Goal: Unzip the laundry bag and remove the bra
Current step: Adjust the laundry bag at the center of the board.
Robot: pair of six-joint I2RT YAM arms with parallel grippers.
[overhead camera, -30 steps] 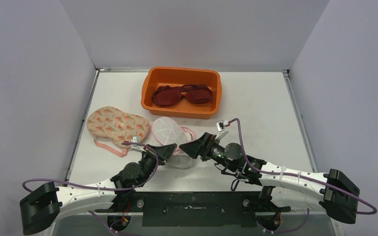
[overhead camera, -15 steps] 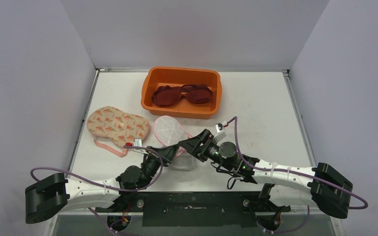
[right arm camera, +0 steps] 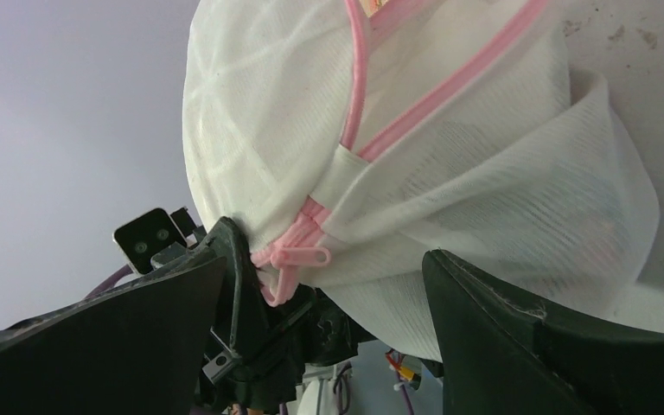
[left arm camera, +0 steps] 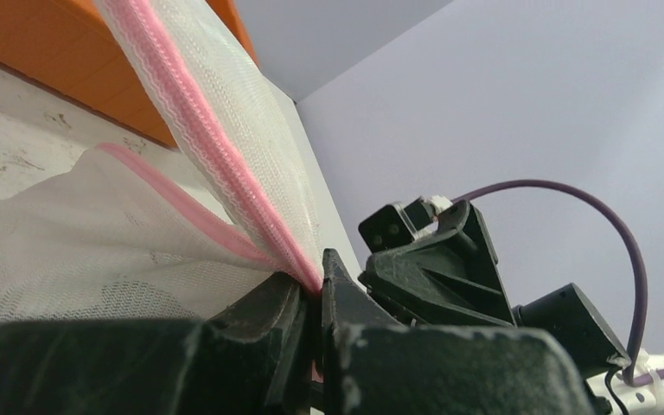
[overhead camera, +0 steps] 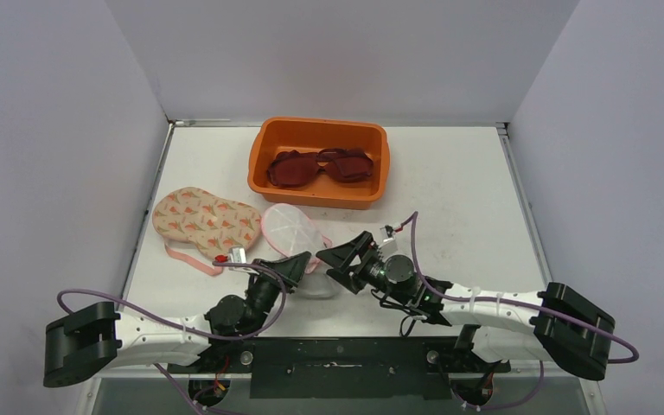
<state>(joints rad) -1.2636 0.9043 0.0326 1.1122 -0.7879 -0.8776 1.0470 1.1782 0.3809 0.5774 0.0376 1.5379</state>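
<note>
The white mesh laundry bag [overhead camera: 287, 229] with pink zipper trim is held up over the table in front of the orange tub. My left gripper [overhead camera: 301, 262] is shut on the bag's pink trim at its near edge; the pinch shows in the left wrist view [left arm camera: 318, 290]. My right gripper [overhead camera: 330, 259] is open just right of that spot, its jaws either side of the bag [right arm camera: 450, 156]. The pink zipper pull [right arm camera: 298, 258] hangs close to the left-hand finger [right arm camera: 138, 320], and nothing holds it. The zipper looks open. A floral bra [overhead camera: 206, 220] lies left of the bag. I cannot see what is inside the bag.
An orange tub [overhead camera: 264, 173] at the back centre holds a dark red bra [overhead camera: 324, 166]. The floral bra's pink strap [overhead camera: 192, 259] trails toward the near left. White walls enclose the table on three sides. Both arms lie low along the near edge.
My right gripper has moved lower. My left gripper has kept its hold and the bag has shifted slightly left.
</note>
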